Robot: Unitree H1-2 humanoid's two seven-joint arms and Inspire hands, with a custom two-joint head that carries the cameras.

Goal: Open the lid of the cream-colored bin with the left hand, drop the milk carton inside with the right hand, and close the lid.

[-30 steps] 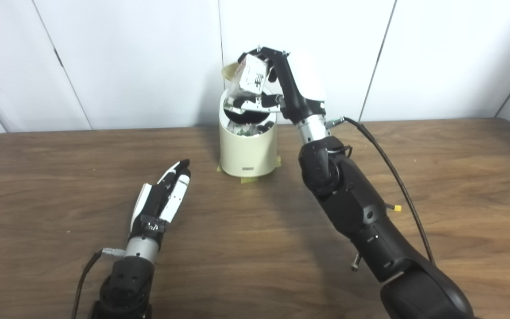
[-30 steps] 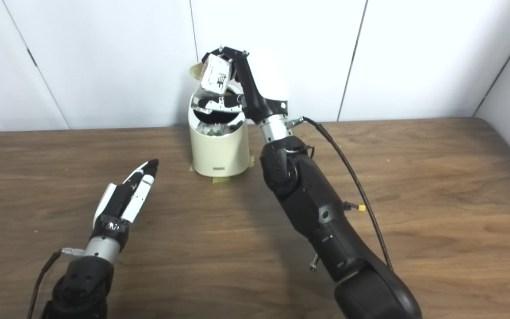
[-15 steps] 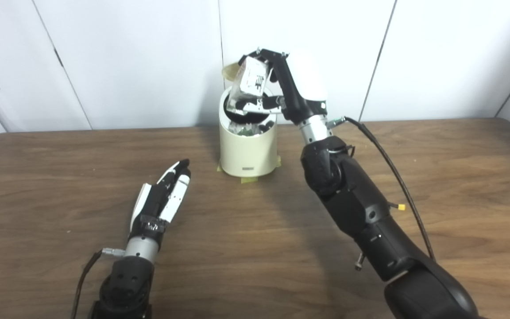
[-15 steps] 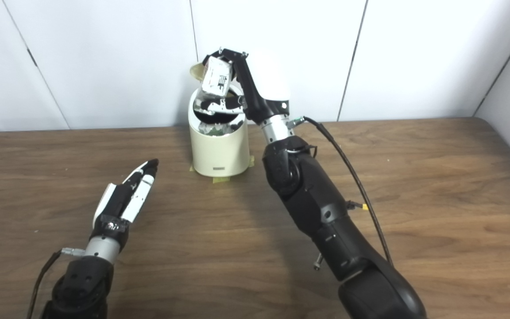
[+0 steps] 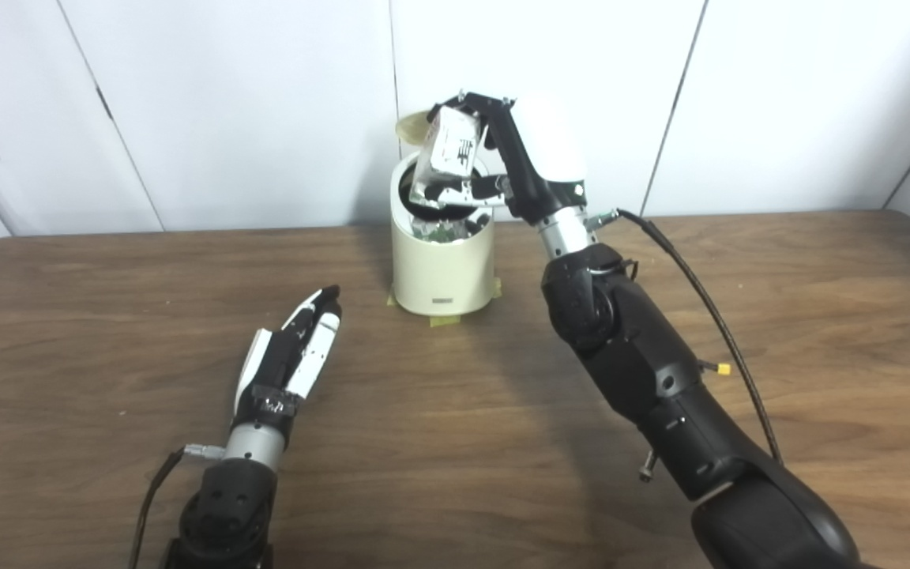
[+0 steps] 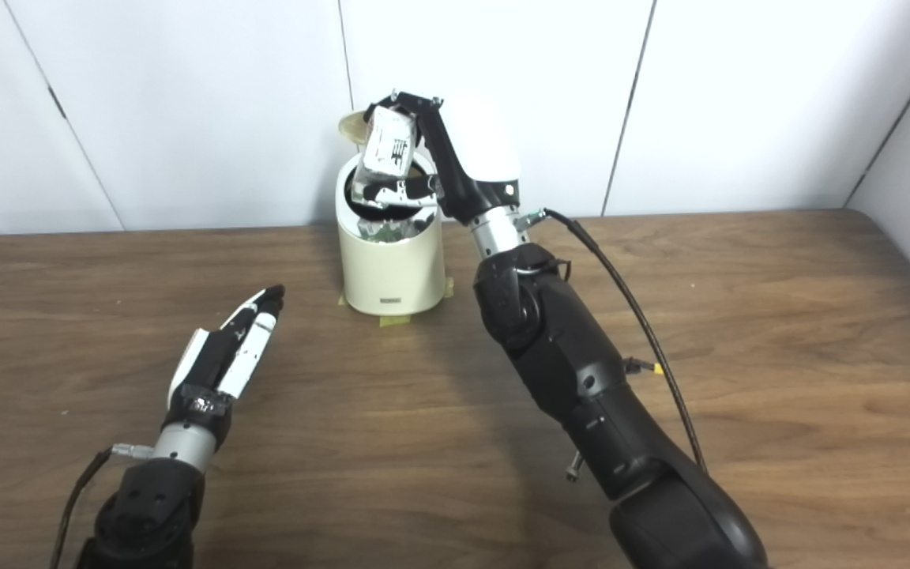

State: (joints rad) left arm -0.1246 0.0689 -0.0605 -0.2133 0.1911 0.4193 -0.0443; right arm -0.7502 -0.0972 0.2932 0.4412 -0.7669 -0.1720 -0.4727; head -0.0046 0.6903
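- The table [image 5: 107,253] is dark brown wood, running back to a white panelled wall [image 5: 226,103].
- The right arm [image 5: 660,395] comes in from the lower right corner and reaches up and back across the table; a black cable [image 5: 708,292] loops off near its wrist.
- The bin [image 5: 441,265] stands upright near the table's far edge, cream-coloured and round, with strips of yellowish tape [image 5: 445,320] at its base. Its mouth is open and some small mixed items show inside, too small to name.
- The right hand [image 5: 518,154] is raised over the bin's open top, its white back turned toward the right. Its fingers are closed on the carton.
- The left hand [image 5: 289,356] rests low over the table, well apart from the bin and to its front left. It holds nothing; its fingers are stretched out straight, close alongside each other, pointing toward the bin.
- The carton [image 5: 449,150] is held tilted above the bin's mouth, its lower end at the rim, its upper end leaning away to the right. It shows a white face with dark print.
- The lid [image 6: 354,126] is swung up behind the bin; only a pale edge shows to the left of the carton.
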